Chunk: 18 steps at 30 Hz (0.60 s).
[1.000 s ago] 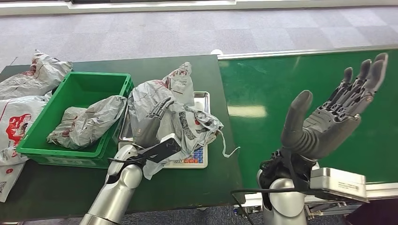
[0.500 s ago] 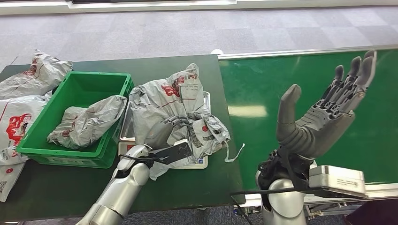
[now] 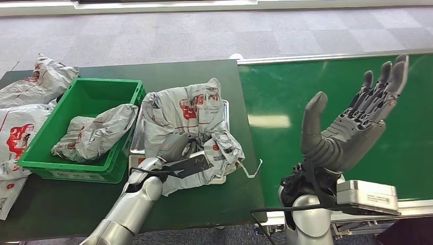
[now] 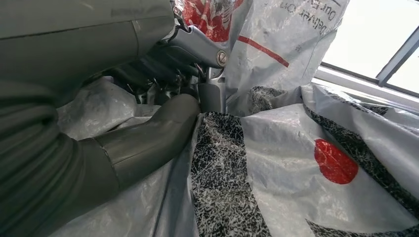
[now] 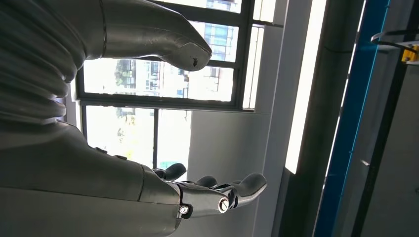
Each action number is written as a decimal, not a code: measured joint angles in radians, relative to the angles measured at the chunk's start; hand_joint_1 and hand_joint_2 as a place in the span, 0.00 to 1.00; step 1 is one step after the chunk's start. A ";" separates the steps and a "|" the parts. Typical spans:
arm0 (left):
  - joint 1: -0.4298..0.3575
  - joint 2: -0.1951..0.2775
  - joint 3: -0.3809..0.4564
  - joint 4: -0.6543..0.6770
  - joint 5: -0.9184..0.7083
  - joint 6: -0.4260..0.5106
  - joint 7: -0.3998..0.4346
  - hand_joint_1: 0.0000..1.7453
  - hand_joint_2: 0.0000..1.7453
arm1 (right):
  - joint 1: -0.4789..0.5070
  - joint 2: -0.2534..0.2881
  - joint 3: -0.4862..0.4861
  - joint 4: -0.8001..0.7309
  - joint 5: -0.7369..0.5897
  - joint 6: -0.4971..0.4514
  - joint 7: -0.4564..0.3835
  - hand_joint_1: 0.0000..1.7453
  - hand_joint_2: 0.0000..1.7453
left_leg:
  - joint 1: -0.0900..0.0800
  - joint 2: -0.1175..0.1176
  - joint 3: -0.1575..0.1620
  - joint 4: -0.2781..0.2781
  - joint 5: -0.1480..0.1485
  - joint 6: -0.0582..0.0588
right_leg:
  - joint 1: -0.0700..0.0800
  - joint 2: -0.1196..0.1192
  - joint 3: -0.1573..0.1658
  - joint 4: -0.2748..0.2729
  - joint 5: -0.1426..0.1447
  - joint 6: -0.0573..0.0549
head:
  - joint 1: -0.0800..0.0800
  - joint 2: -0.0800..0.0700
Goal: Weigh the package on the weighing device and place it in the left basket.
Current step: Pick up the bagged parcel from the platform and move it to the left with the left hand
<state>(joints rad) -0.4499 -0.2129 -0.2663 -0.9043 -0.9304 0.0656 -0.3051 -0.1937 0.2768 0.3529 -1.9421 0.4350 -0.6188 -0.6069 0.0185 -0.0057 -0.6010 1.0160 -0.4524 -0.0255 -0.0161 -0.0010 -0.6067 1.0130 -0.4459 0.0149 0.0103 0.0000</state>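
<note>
Dark green table (image 3: 204, 199), near edge: left hand (image 3: 176, 148) gripping the package (image 3: 191, 109) on the scale (image 3: 224, 109), apparently to lift it off; basket (image 3: 84, 94) left; right hand (image 3: 352, 127) raised, fingers spread, clear.

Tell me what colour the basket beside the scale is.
Bright green; the basket shows best in the head view.

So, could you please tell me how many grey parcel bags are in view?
4: one on the scale under the left robot hand, one in the green basket, and two left of the basket. Others may be hidden.
</note>
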 joint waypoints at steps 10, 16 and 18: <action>0.005 0.001 0.006 -0.039 0.058 0.121 -0.030 1.00 1.00 | 0.002 -0.005 0.000 0.000 -0.002 -0.012 -0.004 0.00 1.00 | 0.000 0.000 0.000 0.000 0.000 0.000 | 0.000 0.000 0.000 0.000 0.000 0.000 | 0.000 0.000; 0.042 0.016 0.086 -0.250 0.199 0.352 -0.073 1.00 1.00 | 0.005 -0.012 0.000 0.000 -0.015 -0.038 -0.018 0.00 1.00 | 0.000 0.000 -0.001 0.000 0.000 0.000 | 0.001 0.000 0.000 0.000 0.000 0.000 | 0.000 0.000; 0.061 0.022 0.122 -0.332 0.226 0.433 -0.097 1.00 1.00 | 0.005 -0.013 0.000 0.002 -0.021 -0.042 -0.018 0.00 1.00 | 0.000 0.000 -0.001 -0.001 0.000 0.000 | 0.001 0.000 -0.001 0.000 0.000 0.000 | 0.000 0.000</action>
<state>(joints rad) -0.3889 -0.1904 -0.1438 -1.2367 -0.7046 0.4985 -0.4023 -0.1888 0.2636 0.3525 -1.9406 0.4142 -0.6610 -0.6251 0.0189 -0.0056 -0.6016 1.0155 -0.4525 -0.0257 -0.0154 -0.0008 -0.6073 1.0133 -0.4462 0.0144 0.0102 0.0000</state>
